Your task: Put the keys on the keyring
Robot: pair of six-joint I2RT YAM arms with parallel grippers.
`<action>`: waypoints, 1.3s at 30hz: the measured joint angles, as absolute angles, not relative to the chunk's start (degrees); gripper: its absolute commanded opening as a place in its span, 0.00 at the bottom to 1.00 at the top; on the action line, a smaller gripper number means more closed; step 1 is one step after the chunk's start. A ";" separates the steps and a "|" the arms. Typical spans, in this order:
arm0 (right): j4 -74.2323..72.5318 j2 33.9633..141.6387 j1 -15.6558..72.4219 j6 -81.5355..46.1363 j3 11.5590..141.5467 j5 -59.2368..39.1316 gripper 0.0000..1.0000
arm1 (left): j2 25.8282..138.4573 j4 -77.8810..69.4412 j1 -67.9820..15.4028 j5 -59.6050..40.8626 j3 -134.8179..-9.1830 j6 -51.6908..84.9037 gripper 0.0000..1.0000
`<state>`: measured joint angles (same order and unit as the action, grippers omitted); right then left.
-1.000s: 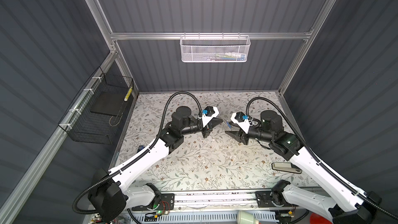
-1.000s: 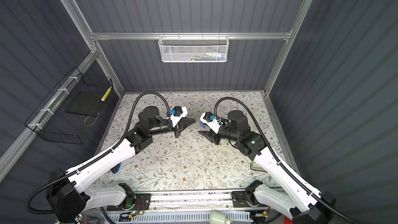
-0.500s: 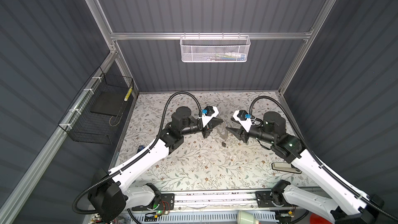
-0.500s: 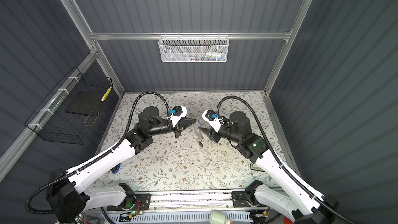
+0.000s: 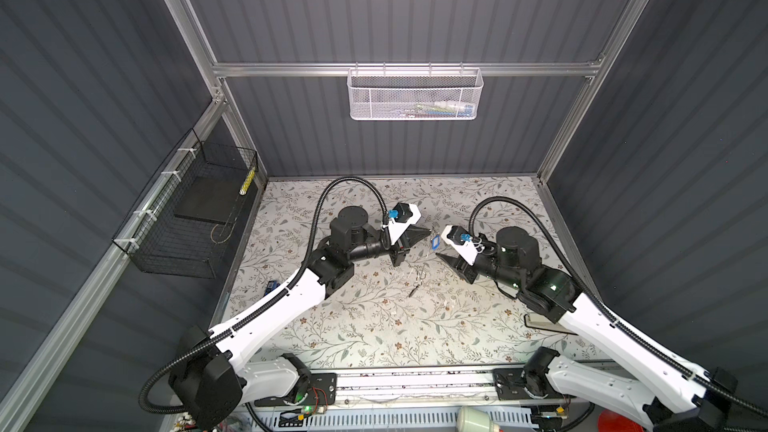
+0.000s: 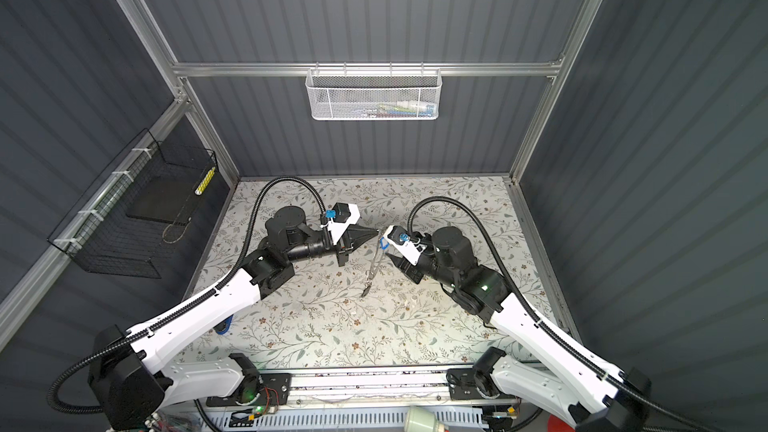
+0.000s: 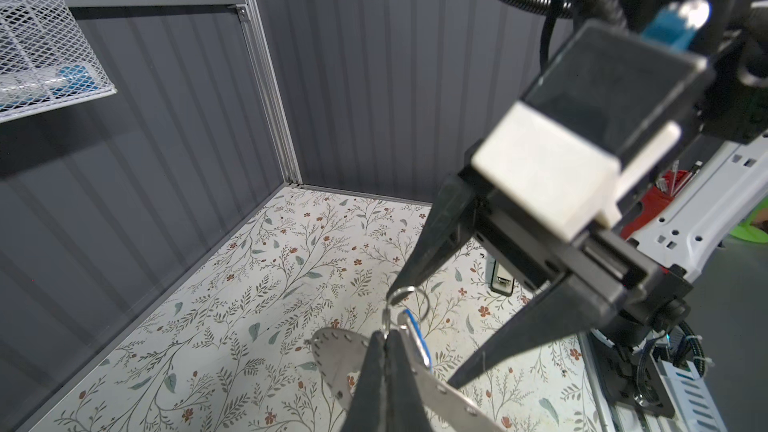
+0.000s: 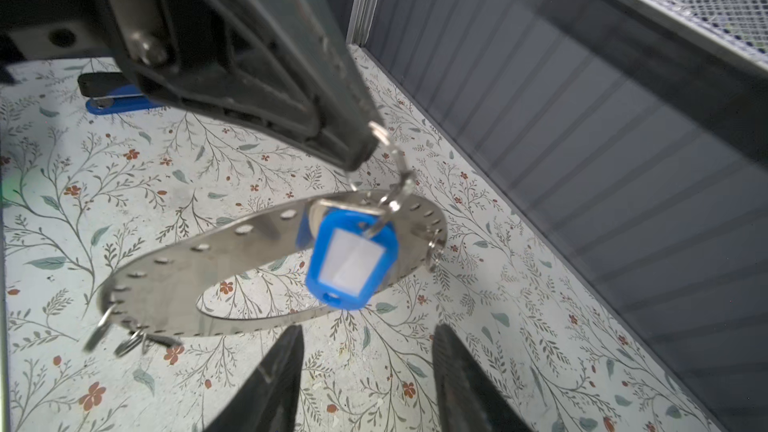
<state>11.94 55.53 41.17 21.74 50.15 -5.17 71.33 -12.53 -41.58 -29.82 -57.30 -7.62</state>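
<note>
Your left pincer (image 8: pixel 358 150) is pressed together on a small silvery wire loop (image 8: pixel 397 168). Just beneath its tips dangles the silvery key with a blue white-labelled plastic tag (image 8: pixel 353 259). Behind it the wide flat grey metal keyring (image 8: pixel 174 280) hangs tilted over the floral-patterned bench (image 8: pixel 124 160). Your right pincer (image 8: pixel 370 328) stands apart and empty, just short of the tag. Everything hangs from that one thin loop, so a bump on the way in would probably set the ring swinging or pull it free. A dark piece, likely the black oval key (image 6: pixel 365 291), dangles at the ring's far end.
</note>
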 measured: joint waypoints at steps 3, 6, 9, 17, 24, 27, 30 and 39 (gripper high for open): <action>10.33 56.55 42.61 21.71 50.13 -2.02 0.52 | 70.98 -13.58 -41.58 -28.82 -56.99 -6.20 0.00; 7.44 56.58 43.66 21.58 49.82 0.56 0.52 | 70.83 -14.48 -41.78 -27.66 -56.60 -4.80 0.00; 3.77 56.62 44.77 21.37 49.25 2.76 0.53 | 70.83 -15.53 -42.09 -26.52 -56.31 -3.42 0.00; -1.83 59.16 46.72 21.19 49.12 5.89 0.54 | 70.83 -16.80 -42.61 -24.93 -55.53 -1.21 0.00; -5.19 59.81 48.07 20.38 48.80 14.04 0.52 | 70.83 -17.67 -42.68 -23.88 -55.53 -0.75 0.00; -7.64 58.94 48.18 20.12 47.11 16.43 0.49 | 70.83 -17.87 -42.72 -23.70 -55.53 -0.75 0.00; -9.50 57.60 48.23 19.79 45.52 17.63 0.44 | 70.83 -17.78 -42.72 -23.53 -55.42 -0.75 0.00; -11.60 57.14 48.51 20.18 45.12 15.16 0.34 | 70.83 -17.78 -42.72 -23.53 -55.42 -0.56 0.00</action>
<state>-11.60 57.14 48.51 20.18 45.12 15.16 70.83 -17.78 -42.72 -23.53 -55.42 -0.56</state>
